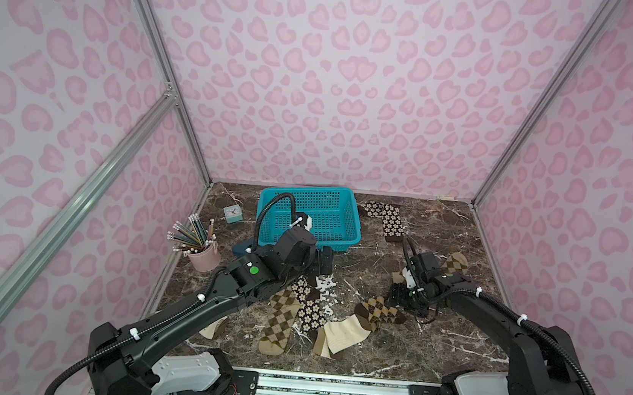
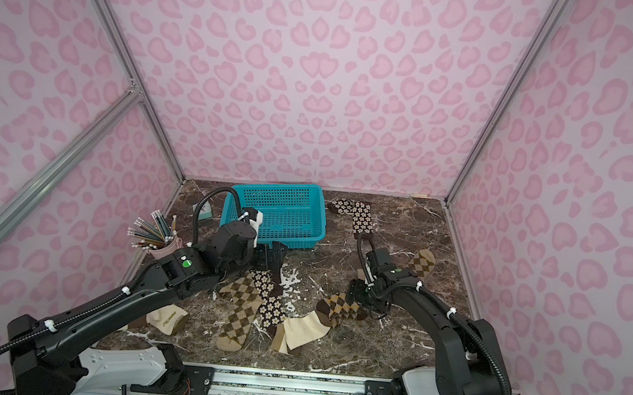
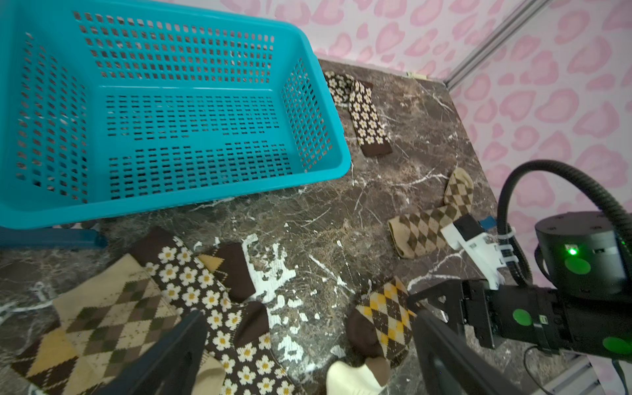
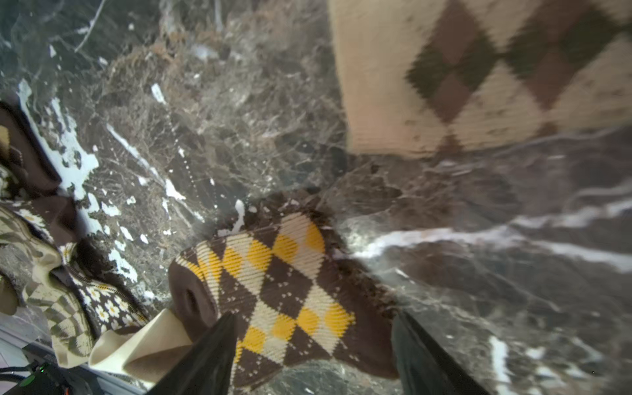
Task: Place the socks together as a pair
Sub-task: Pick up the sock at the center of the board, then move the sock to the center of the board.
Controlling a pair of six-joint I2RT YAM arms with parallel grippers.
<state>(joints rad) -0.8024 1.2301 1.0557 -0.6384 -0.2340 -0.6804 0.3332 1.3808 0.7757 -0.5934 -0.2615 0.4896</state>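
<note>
The brown-and-orange argyle knit sock (image 4: 284, 273) lies toward the dark marble table's (image 1: 432, 336) front edge, long axis along it, dark end pointing rightward between the right end effector's (image 4: 314, 316) parted fingers; the left end effector (image 3: 309, 318) gapes too.

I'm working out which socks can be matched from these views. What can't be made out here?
- Cream sock: in a top view, mostly under the left arm.
- Right gripper: in the right wrist view, it straddles the brown-orange argyle sock. Its fingers hide whether they pinch the sock.
- Tan argyle sock: right wrist view, blurred, cut off by the edge.
- Clock: in a top view, face too small to read.
</note>
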